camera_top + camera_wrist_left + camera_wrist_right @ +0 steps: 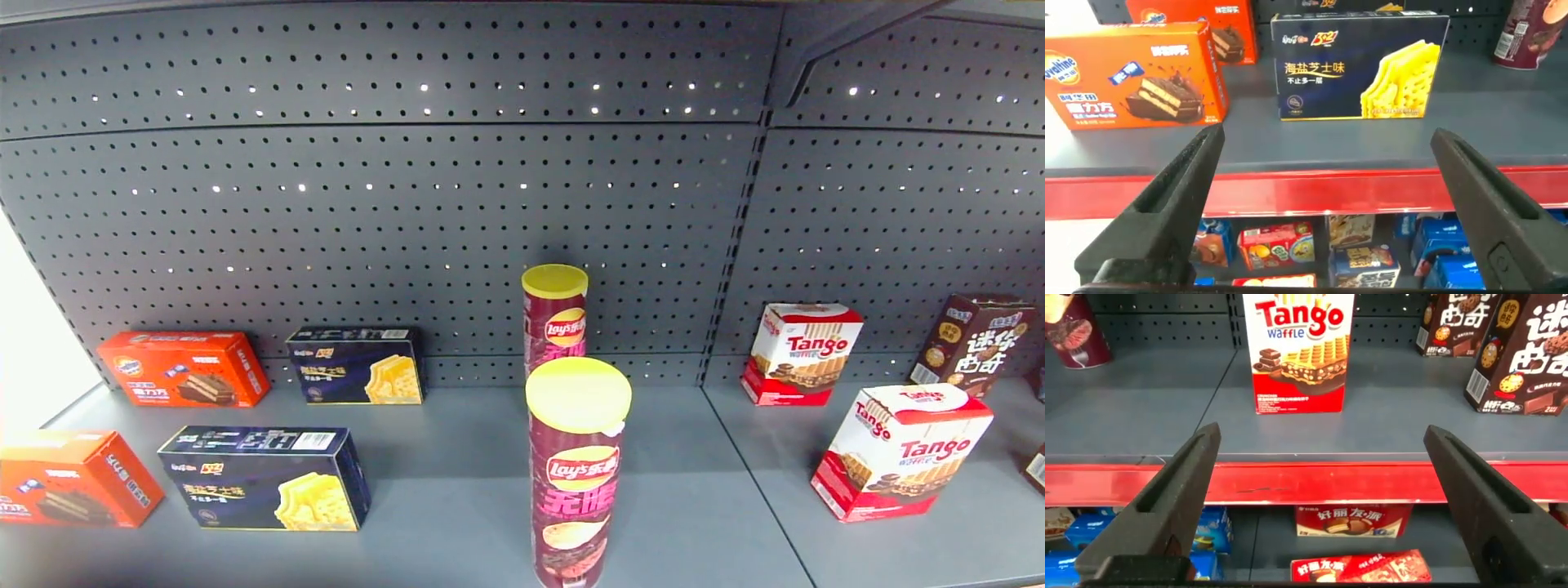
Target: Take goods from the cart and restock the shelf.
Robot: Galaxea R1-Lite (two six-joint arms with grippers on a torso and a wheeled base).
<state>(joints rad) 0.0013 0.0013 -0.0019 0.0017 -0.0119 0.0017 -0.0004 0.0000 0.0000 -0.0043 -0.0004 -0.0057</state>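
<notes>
Left wrist view: left end effector (1325,135) has its fingers (1167,204) spread wide apart with nothing between them. It sits just in front of the red front edge (1315,189) of the shelf (1315,143). Past that edge a navy cracker box (1360,67) stands upright, straight ahead of the gap and clear of both fingers. An orange cake box (1135,75) stands beside it, ahead of one finger. Below the edge, small packs (1278,245) sit on a lower level.

Right wrist view: right end effector (1321,431) is also wide apart and empty, in front of the red edge. A Tango waffle box (1298,351) stands upright on the shelf, ahead of the gap and not touching. Brown cookie boxes (1527,355) stand to one side of it.

Head view: front chips can (577,474) stands upright near the shelf front at centre. The rear chips can (555,318) stands right behind it, against the pegboard back wall (367,204). Orange and navy boxes are on the robot's left, Tango and brown boxes on its right, all well apart.
</notes>
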